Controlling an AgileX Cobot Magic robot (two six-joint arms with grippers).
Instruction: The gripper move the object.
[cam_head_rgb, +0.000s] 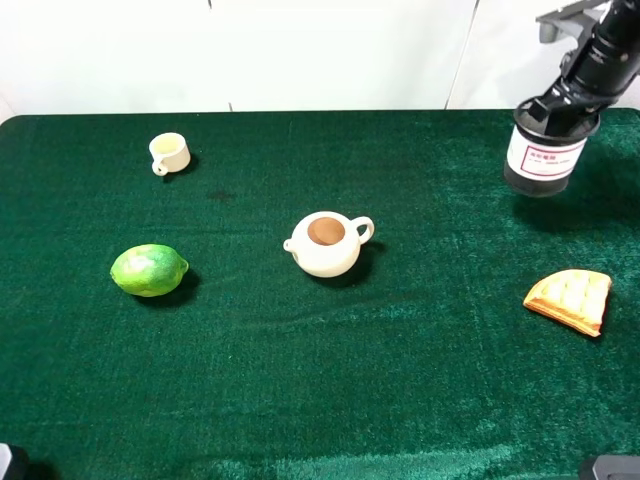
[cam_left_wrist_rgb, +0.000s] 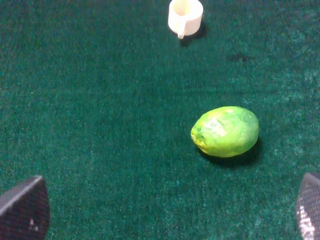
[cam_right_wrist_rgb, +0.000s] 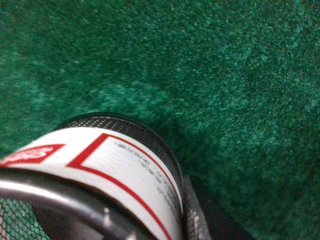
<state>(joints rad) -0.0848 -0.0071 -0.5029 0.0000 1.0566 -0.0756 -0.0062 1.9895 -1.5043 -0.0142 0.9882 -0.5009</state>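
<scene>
The black wire-mesh pen cup (cam_head_rgb: 543, 152) with a white, red-striped label is at the far right of the green table. My right gripper (cam_head_rgb: 566, 106) comes down from above and is shut on its rim. The cup seems to hang slightly above the cloth, with its shadow to the right. In the right wrist view the cup (cam_right_wrist_rgb: 115, 170) fills the lower part, with one dark finger (cam_right_wrist_rgb: 194, 220) against its outer wall. My left gripper (cam_left_wrist_rgb: 167, 212) is open and empty, its two fingertips wide apart above the cloth near the lime.
A cream teapot (cam_head_rgb: 328, 242) stands mid-table. A small cream mug (cam_head_rgb: 169, 153) is at the back left and a green lime (cam_head_rgb: 148, 270) at the left. A yellow waffle-like wedge (cam_head_rgb: 571, 298) lies at the right. The table's back edge (cam_head_rgb: 300, 113) meets a white wall.
</scene>
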